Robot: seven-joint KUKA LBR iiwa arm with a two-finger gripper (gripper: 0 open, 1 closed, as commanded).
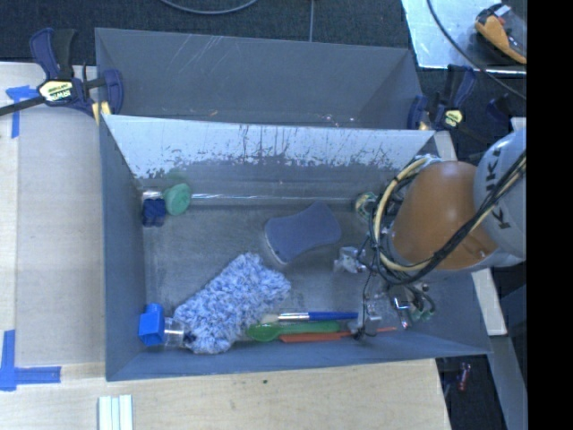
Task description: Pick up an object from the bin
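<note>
Two thin things, a blue paintbrush (315,315) and an orange stick (313,335), lie by the bin's front wall (269,362) at the gripper (365,322), whose state you cannot tell; centre on one, then lift vertically.

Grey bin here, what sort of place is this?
Probably a robotics lab: a robot arm's claw hangs in a grey metal bin of odd items, such as a fluffy blue duster and a blue sponge.
</note>
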